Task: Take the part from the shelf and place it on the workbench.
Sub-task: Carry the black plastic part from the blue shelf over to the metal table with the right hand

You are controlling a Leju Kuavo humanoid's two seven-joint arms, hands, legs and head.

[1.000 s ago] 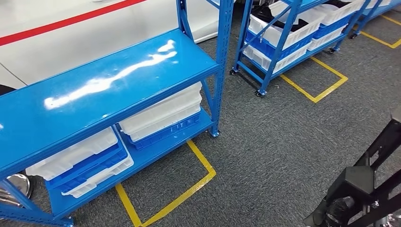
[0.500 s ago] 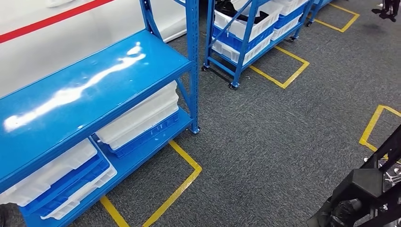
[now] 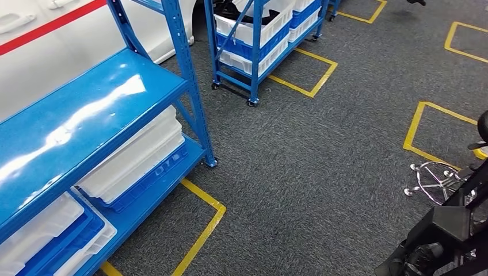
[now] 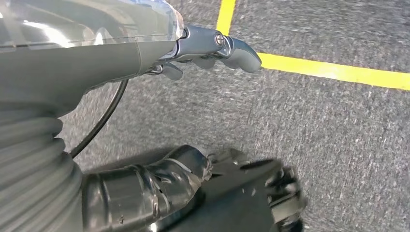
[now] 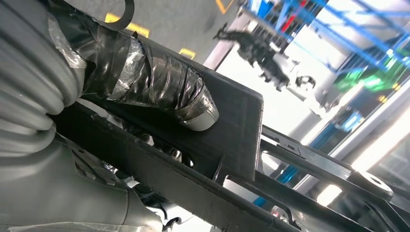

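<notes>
The right hand (image 5: 145,96) grips the black part (image 3: 437,236) at five o'clock — a stiff, angular frame, probably weighty, best held by its bars — left hand (image 4: 208,48) empty, fingers loosely curled.

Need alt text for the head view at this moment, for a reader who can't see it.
A black frame-like part juts in at lower right, over grey carpet marked with yellow tape boxes. A blue shelf holding white and blue bins stands at left, and a wheeled blue rack of bins stands behind it.
</notes>
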